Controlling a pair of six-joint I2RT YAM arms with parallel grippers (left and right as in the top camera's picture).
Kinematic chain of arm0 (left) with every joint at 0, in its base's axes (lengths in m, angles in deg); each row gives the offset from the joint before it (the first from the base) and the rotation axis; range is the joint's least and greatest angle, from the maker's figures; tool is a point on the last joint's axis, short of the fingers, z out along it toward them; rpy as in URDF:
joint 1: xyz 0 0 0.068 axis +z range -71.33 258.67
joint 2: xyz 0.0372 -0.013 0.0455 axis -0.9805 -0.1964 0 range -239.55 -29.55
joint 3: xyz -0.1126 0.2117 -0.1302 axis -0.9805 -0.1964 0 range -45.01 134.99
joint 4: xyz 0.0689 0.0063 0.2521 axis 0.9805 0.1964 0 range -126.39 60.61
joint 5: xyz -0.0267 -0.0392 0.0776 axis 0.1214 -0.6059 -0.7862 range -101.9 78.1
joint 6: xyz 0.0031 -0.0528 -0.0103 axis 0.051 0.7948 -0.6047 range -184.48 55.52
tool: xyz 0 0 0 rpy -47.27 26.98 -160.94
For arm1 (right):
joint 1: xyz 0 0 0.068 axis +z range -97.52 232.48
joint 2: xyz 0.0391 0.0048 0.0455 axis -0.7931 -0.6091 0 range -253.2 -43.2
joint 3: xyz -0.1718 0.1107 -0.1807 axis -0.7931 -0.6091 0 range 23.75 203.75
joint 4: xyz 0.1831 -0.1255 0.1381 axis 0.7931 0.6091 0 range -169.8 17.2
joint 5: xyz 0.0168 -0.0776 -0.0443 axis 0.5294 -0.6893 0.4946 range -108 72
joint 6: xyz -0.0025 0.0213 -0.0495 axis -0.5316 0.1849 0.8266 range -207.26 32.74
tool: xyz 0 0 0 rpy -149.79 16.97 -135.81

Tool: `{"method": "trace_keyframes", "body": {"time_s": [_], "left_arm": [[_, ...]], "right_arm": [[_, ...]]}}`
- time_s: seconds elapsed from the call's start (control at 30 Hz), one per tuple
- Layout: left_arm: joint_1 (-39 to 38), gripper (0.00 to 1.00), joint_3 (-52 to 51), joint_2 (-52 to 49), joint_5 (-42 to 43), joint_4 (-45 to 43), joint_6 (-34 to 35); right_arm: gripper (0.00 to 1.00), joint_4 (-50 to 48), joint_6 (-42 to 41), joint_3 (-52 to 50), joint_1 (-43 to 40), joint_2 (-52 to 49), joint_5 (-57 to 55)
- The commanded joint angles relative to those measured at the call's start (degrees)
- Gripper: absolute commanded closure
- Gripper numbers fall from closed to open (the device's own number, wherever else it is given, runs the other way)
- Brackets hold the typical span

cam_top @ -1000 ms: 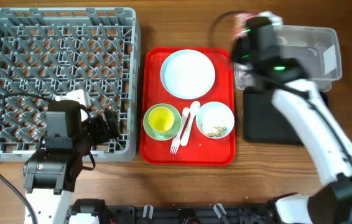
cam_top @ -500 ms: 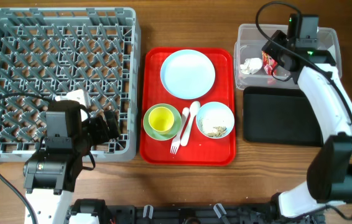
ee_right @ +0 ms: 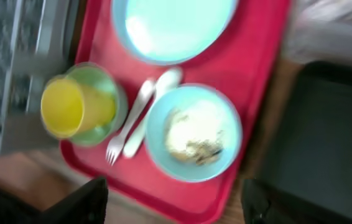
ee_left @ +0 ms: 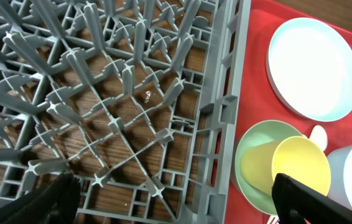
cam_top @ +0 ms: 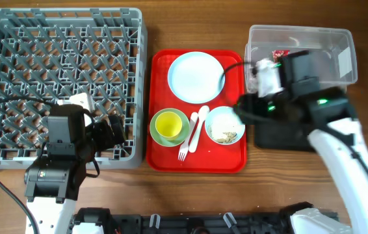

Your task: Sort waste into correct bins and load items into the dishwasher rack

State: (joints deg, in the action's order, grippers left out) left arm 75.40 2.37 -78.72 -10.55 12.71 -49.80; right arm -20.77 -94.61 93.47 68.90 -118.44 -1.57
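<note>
The light blue bowl (ee_right: 193, 132), scraps (ee_right: 196, 144) inside, sits at the red tray's (cam_top: 233, 162) near-right corner below my right gripper (ee_right: 173, 204), spread wide (left gripper (ee_left: 179, 196) likewise agape over the rack (ee_left: 101, 93)), so I'd pinch its rim and lift level toward the black tray (ee_right: 328, 124).

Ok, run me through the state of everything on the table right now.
dishwasher rack: no dishes in it
clear tub: holds the red-and-white wrapper
black tray: nothing visible inside, partly hidden by the right arm
white plate: bare, on the red tray
yellow cup: open side up in the green bowl
light blue bowl: food scraps inside
fork, spoon: flat, side by side
left gripper: open, empty
right gripper: open, empty
</note>
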Motion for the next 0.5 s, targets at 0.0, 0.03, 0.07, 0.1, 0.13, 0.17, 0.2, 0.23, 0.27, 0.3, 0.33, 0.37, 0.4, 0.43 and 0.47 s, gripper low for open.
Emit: {"method": "trace_keyframes", "body": {"time_s": [0.0, 0.03, 0.07, 0.1, 0.13, 0.17, 0.2, 0.23, 0.27, 0.3, 0.33, 0.37, 0.4, 0.43, 0.47], "left_arm": [[0.3, 0.00, 1.0, 0.1, 0.1, -0.2, -0.7], [0.3, 0.00, 1.0, 0.1, 0.1, -0.2, -0.7], [0.3, 0.00, 1.0, 0.1, 0.1, -0.2, -0.8], [0.3, 0.00, 1.0, 0.1, 0.1, -0.2, -0.8], [0.3, 0.00, 1.0, 0.1, 0.1, -0.2, -0.8], [0.3, 0.00, 1.0, 0.1, 0.1, -0.2, -0.8], [0.3, 0.00, 1.0, 0.1, 0.1, -0.1, -0.7], [0.3, 0.00, 1.0, 0.1, 0.1, -0.2, -0.7], [0.3, 0.00, 1.0, 0.1, 0.1, -0.2, -0.8], [0.3, 0.00, 1.0, 0.1, 0.1, -0.1, -0.8], [0.3, 0.00, 1.0, 0.1, 0.1, 0.0, -0.8], [0.3, 0.00, 1.0, 0.1, 0.1, 0.0, -0.7], [0.3, 0.00, 1.0, 0.1, 0.1, 0.1, -0.7], [0.3, 0.00, 1.0, 0.1, 0.1, 0.0, -0.8], [0.3, 0.00, 1.0, 0.1, 0.1, 0.0, -0.7]], "right_arm": [[0.34, -5.8, -2.9, -6.0, 8.5, -2.8, -3.0], [0.34, -7.1, -3.9, -7.0, 10.5, -3.5, -4.5], [0.35, -8.8, -4.7, -8.0, 13.0, -4.9, -6.2], [0.35, -10.2, -5.0, -8.6, 15.0, -6.4, -8.1], [0.37, -11.8, -7.0, -9.1, 17.5, -9.3, -11.6], [0.39, -12.5, -8.2, -9.1, 18.6, -11.2, -13.0], [0.43, -13.4, -9.0, -9.1, 19.5, -13.2, -13.6], [0.44, -14.5, -9.4, -9.1, 20.2, -15.2, -13.7], [0.47, -15.7, -9.8, -9.1, 20.7, -17.5, -13.8], [0.51, -16.7, -11.5, -9.1, 20.8, -19.4, -14.1], [0.54, -17.9, -12.7, -9.1, 20.8, -21.4, -14.1], [0.55, -18.6, -13.3, -9.1, 20.8, -22.4, -14.1], [0.59, -18.9, -14.6, -9.1, 20.8, -23.3, -15.2], [0.60, -18.9, -15.4, -9.1, 20.9, -23.9, -16.2], [0.62, -19.0, -15.4, -9.1, 20.9, -24.5, -16.3]]}}
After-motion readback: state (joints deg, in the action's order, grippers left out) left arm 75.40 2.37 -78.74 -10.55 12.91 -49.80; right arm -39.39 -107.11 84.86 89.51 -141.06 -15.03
